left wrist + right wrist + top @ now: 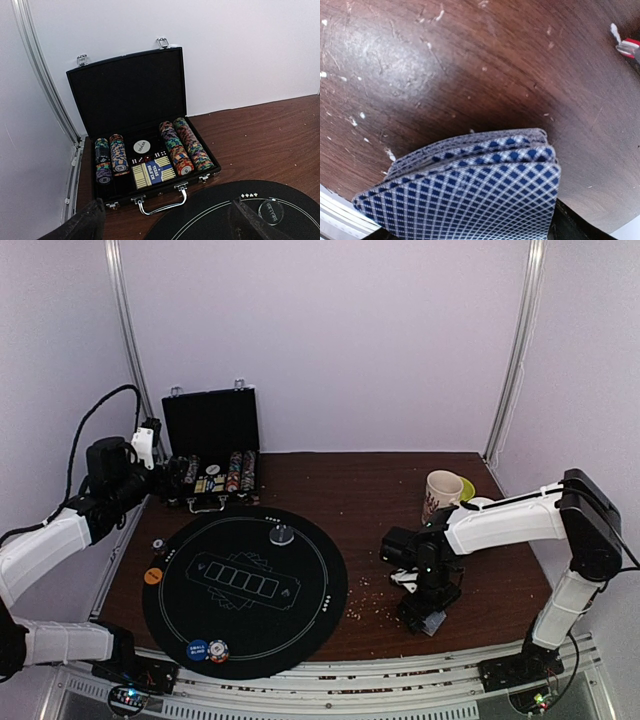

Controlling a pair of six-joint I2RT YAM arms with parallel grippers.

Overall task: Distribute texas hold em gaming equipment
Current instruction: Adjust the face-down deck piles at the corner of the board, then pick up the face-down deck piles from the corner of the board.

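Playing cards (470, 200) fanned over wooden table (470, 65), left fingers (85, 225) spread apart

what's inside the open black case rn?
Case holds chip rows at both ends, a white round disc, small dice and a blue card box. Anything beneath them is covered.

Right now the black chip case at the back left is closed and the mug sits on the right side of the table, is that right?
Not quite: the black case stands open, lid up, with its chip rows exposed, as the left wrist view shows. The mug does sit on the right side of the table.
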